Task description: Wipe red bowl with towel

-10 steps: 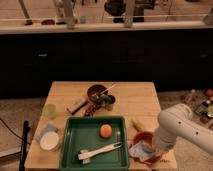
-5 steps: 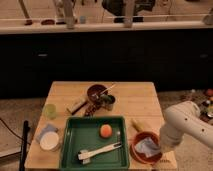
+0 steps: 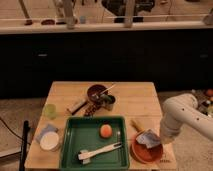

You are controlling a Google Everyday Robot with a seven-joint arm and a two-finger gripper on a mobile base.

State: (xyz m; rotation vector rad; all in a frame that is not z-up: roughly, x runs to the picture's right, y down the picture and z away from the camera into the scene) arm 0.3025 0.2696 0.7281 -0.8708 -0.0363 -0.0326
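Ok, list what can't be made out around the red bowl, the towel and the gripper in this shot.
- Gripper, camera view: at the red bowl's right edge, hidden behind the white arm's last link.
- Pale blue-white towel, camera view: lies in the round red bowl; whether the gripper holds it is hidden by the arm.
- Red bowl's inside: partly covered by the towel.
- Dark bowl at the wooden table's back: contents too small and blurred to name.

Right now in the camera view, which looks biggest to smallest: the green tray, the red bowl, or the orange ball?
1. green tray
2. red bowl, with the towel in it
3. orange ball

The gripper is at the bowl's right edge, hidden behind the arm.
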